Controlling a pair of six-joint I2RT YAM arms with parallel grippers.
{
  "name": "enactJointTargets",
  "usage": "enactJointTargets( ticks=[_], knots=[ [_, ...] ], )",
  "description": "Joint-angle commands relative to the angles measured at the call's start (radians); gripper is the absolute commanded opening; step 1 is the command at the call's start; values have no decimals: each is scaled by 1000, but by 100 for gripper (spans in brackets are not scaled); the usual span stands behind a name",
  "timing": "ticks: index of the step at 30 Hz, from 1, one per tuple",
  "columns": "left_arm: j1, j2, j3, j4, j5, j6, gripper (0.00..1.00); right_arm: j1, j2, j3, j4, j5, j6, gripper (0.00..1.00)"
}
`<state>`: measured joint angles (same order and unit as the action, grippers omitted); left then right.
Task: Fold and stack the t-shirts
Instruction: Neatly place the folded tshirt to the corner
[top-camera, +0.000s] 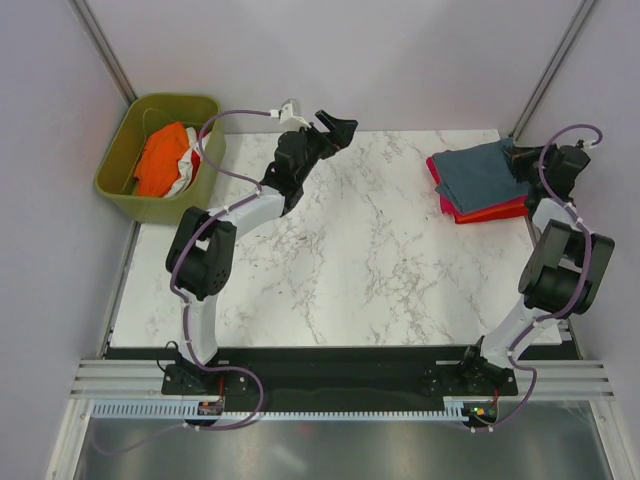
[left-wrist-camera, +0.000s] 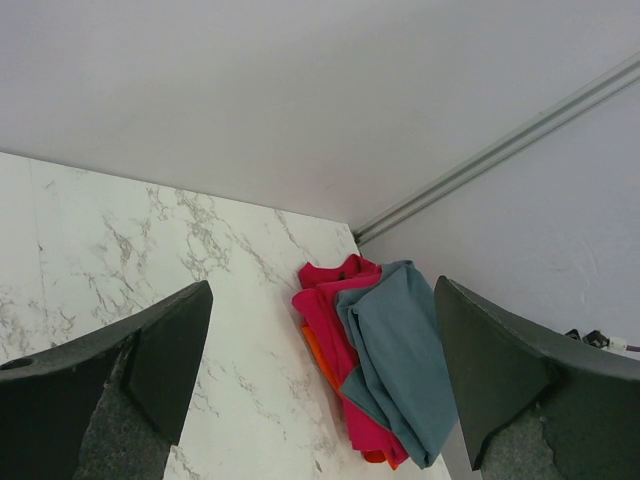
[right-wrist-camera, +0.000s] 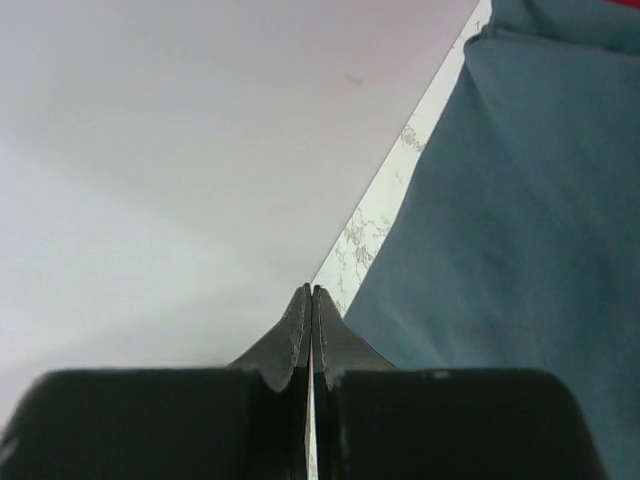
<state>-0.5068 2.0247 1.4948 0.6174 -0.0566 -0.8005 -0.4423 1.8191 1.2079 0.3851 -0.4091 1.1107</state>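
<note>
A folded stack lies at the table's back right: the slate blue-grey t-shirt (top-camera: 478, 172) on top, a magenta-pink one (top-camera: 436, 168) under it, an orange-red one (top-camera: 497, 212) at the bottom. My right gripper (top-camera: 516, 156) is at the stack's far right edge. In the right wrist view it (right-wrist-camera: 311, 290) is shut on nothing, with the blue-grey cloth (right-wrist-camera: 520, 200) just beside its tips. My left gripper (top-camera: 338, 128) is raised over the table's back edge, open and empty. The left wrist view (left-wrist-camera: 322, 290) looks across at the blue-grey (left-wrist-camera: 405, 345), magenta-pink (left-wrist-camera: 335, 320) and orange-red (left-wrist-camera: 318, 355) shirts.
An olive-green bin (top-camera: 118, 160) stands on the table's back left corner. It holds an orange shirt (top-camera: 160, 160) and a white/red one (top-camera: 188, 162). Grey walls close in the back and sides. The marble tabletop (top-camera: 350, 260) spreads between the arms.
</note>
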Motion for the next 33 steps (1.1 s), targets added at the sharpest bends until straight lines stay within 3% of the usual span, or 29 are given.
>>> enactJointTargets(
  ticks=[1,7,11,18,21,24,28,33],
  knots=[
    [2,2,38,33,26,-40,99,-3,-24,-86,49,-57,-20,0],
    [2,9,45,35,35,-51,99,-7,81,-192,282,-125,57,0],
    [2,3,41,33,35,-40,98,-7,126,-162,245,-123,23,0],
    [4,-6,41,22,29,-25,99,22,-16,-55,-12,-24,-175,1],
    [4,-4,44,21,26,-25,99,89,3,122,-240,36,-329,3],
    [4,-1,47,18,32,-26,99,160,134,453,-498,67,-435,3],
    [4,3,53,10,38,-26,99,224,317,761,-670,189,-498,2],
    [5,8,58,-2,47,-17,99,283,498,991,-755,354,-526,2]
  ],
)
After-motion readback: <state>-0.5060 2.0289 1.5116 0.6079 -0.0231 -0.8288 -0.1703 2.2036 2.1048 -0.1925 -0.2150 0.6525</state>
